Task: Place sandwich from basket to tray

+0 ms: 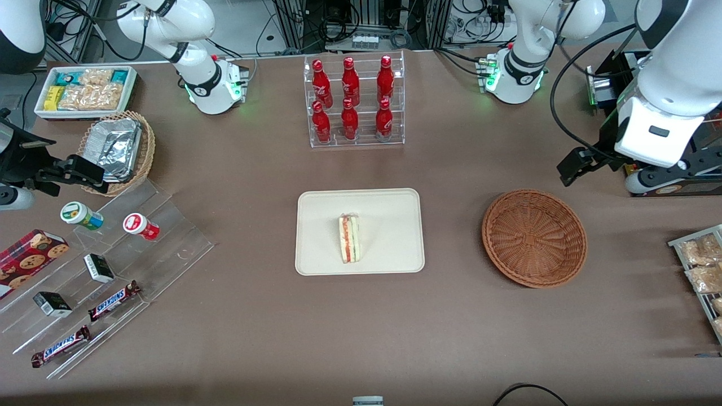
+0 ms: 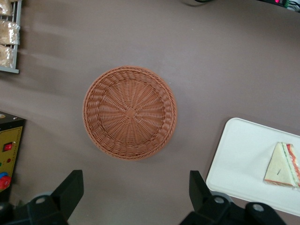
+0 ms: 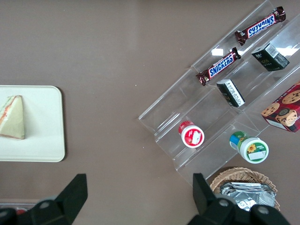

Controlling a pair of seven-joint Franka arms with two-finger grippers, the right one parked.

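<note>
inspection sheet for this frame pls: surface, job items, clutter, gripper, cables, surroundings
Surface: brown table, no spills seen.
Job's things: sandwich lies on the tray; basket holds nothing and sits apart from the tray, toward the working arm's end.
Clutter: rack of red bottles; clear stepped stand with Snickers bars, small boxes and two tubs; cookie box; tan basket of foil packs; white snack bin; snack packets.
Grippers: left gripper open, empty, raised above the table beside the basket.
Cables: black cable looping off the working arm.
Surroundings: equipment racks and wiring past the table's edge.
</note>
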